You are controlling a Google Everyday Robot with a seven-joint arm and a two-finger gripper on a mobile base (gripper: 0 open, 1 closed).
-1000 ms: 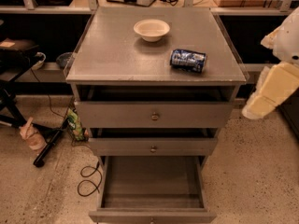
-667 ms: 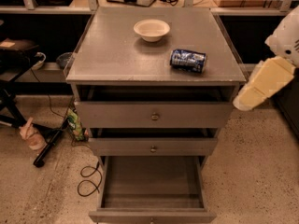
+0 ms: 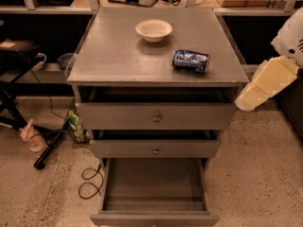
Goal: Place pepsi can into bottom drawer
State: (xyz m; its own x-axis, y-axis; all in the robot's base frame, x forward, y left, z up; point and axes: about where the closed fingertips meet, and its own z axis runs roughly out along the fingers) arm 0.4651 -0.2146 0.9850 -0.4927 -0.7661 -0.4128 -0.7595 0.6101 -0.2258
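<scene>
Pepsi can (image 3: 190, 61) on its side on cabinet top (image 3: 113, 51), up-left of gripper (image 3: 247, 100), apart, grip state cannot be told, open bottom drawer (image 3: 154, 218) below-left

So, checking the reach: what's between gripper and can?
Camera view: only bare cabinet top between the can and the gripper, which is beside its right front corner.

Cream bowl (image 3: 154, 30) on table (image 3: 113, 60), rear centre. Two upper drawers (image 3: 156, 117) slightly out. Floor left: green packet (image 3: 76, 126), black cable loop (image 3: 90, 181), black stand leg (image 3: 49, 148), pinkish object (image 3: 31, 137).
</scene>
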